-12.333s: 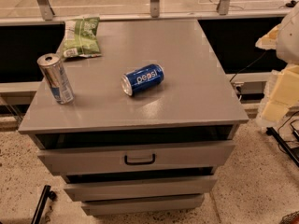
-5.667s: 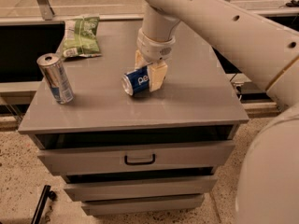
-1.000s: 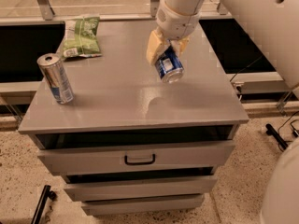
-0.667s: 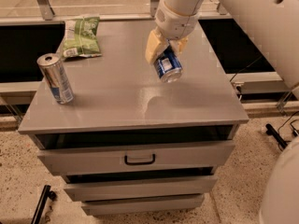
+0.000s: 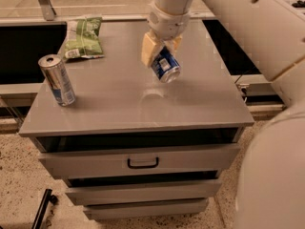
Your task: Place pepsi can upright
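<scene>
My gripper [image 5: 160,49] hangs over the middle of the grey cabinet top [image 5: 114,104], a little right of centre. It is shut on the pepsi can [image 5: 165,66], a short dark-blue can with a silver end. The can is held in the air above the top, tilted, with its silver end pointing down and toward the front right. Its dim reflection shows on the surface below. The cream fingers [image 5: 148,49] clamp the can's upper part and hide it.
A taller slim silver can with blue marks [image 5: 57,80] stands upright near the left front edge. A green snack bag [image 5: 84,37] lies at the back left. The cabinet has drawers with a black handle [image 5: 142,163] below. My white arm fills the right side.
The can is now clamped and lifted off the top. Over the last several seconds the gripper has moved in from the right and down, shut on the can and picked it up.
</scene>
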Controlling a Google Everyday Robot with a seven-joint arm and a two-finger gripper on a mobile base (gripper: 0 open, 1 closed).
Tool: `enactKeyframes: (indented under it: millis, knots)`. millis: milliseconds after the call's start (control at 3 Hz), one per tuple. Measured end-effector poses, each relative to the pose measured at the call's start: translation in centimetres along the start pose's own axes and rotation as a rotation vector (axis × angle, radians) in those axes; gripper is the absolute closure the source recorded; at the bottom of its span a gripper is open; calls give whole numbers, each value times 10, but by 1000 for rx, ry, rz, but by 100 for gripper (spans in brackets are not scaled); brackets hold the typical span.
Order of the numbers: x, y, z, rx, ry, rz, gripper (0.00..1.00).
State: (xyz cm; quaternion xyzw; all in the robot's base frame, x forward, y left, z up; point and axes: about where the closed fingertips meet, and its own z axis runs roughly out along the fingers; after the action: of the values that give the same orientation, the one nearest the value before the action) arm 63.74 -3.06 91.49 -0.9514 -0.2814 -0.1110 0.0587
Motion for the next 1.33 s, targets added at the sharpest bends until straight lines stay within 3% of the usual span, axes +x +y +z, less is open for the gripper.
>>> enactKeyframes:
  millis: [333, 667, 1000, 1333]
  knots:
    - [22, -15, 0, 28, -2, -203, 100]
    - [27, -22, -9, -8, -4, -406, 100]
    - [37, -22, -6, -14, 29, -498, 100]
    - [45, -23, -4, -18, 55, -499, 100]
